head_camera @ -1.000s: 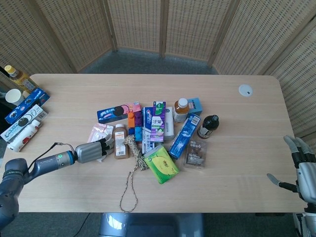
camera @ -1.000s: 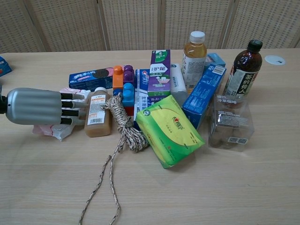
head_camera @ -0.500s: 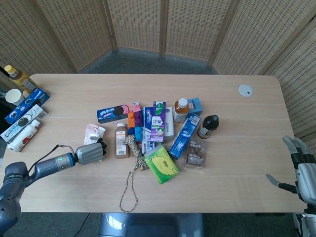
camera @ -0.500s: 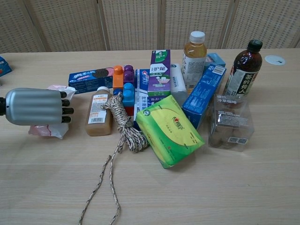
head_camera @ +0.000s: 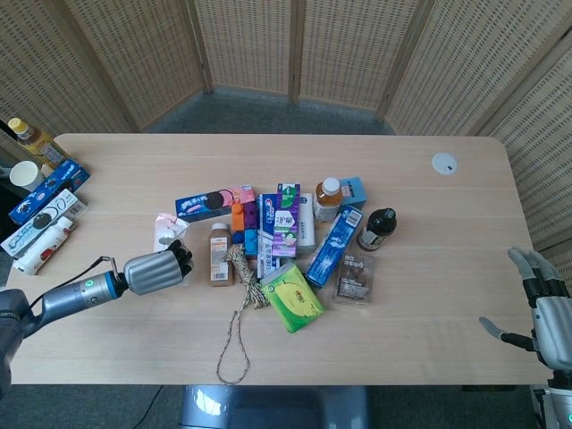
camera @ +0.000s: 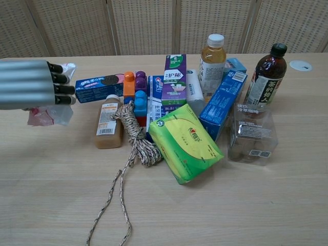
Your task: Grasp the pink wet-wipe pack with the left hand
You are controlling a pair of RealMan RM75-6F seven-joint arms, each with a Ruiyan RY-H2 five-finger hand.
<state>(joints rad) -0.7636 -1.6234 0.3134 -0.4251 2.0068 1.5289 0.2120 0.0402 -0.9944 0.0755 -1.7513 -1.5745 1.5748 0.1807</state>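
Pale wooden table (head_camera: 429,304) backed by wicker screens (head_camera: 340,49).

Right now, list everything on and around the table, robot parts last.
pink wet-wipe pack: 1, pink and clear, held in the left robot hand, lifted
cookie box: 1, blue, left end of the central pile
small bottle: 1, brown with white cap, lying by the rope
rope: 1, beige, coiled with a loop trailing toward the front
building blocks: 1 stack, orange, purple, blue
toothpaste boxes: several, purple and blue, centre
green pack: 1, green-yellow, front centre
juice bottle: 1, amber, upright
dark bottle: 1, upright, right
clear box: 1, right front
snack boxes: several, far left edge
white disc: 1, far right
left robot hand: gripping the pack
right robot hand: open, right edge
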